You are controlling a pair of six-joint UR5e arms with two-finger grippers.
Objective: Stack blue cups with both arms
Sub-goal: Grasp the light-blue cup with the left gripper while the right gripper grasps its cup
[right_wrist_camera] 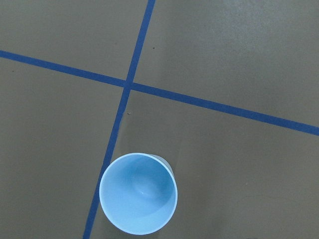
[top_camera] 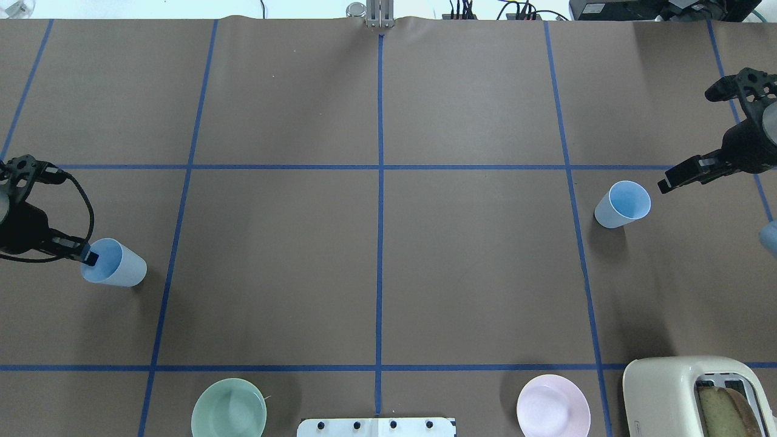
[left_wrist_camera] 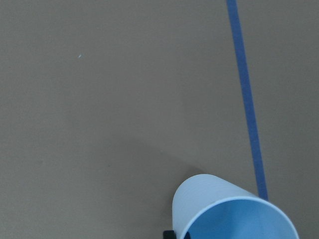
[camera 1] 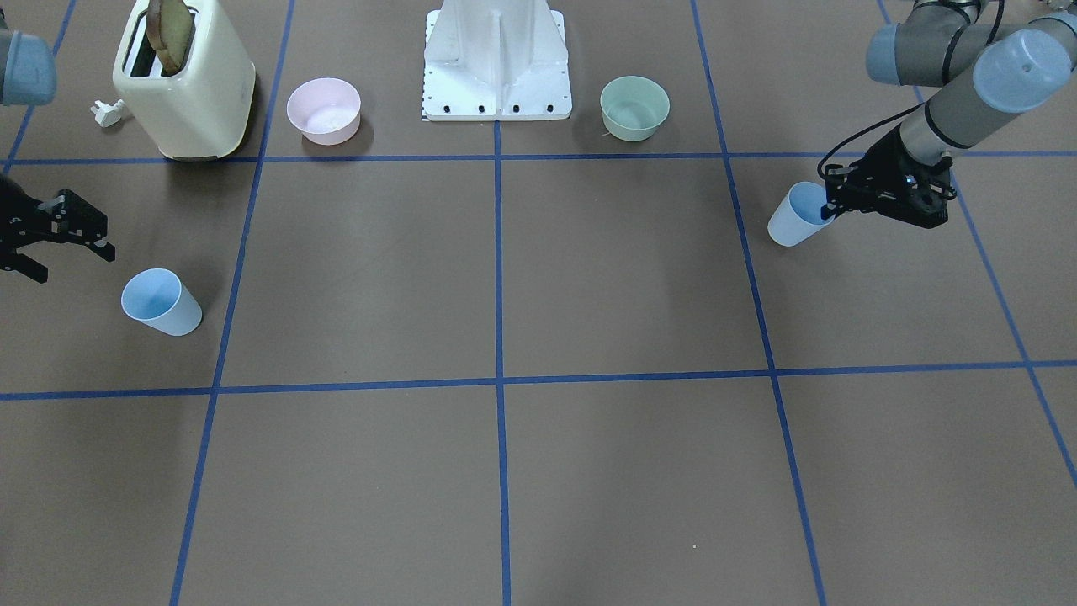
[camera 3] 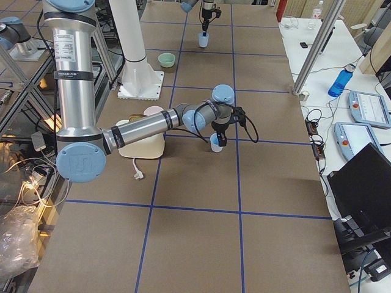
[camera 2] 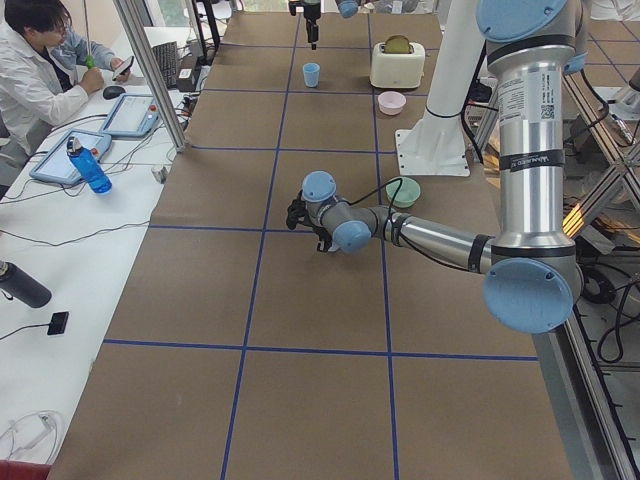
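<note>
L cup, R cup — smooth, tapered plastic.

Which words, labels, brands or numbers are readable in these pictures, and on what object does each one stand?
Nothing can be read for certain.
Left arm: printed label on the upright tube, too small to read.
Right arm: a like label, too small to read.
Toaster: a small mark on its side, blurred.

Left arm: grey tube, pale blue round caps, black cable.
Right arm: same colours, printed label on its silver tube.
Left gripper, right gripper: black.
Base: white, black screws along its 6 o'clock edge.
</note>
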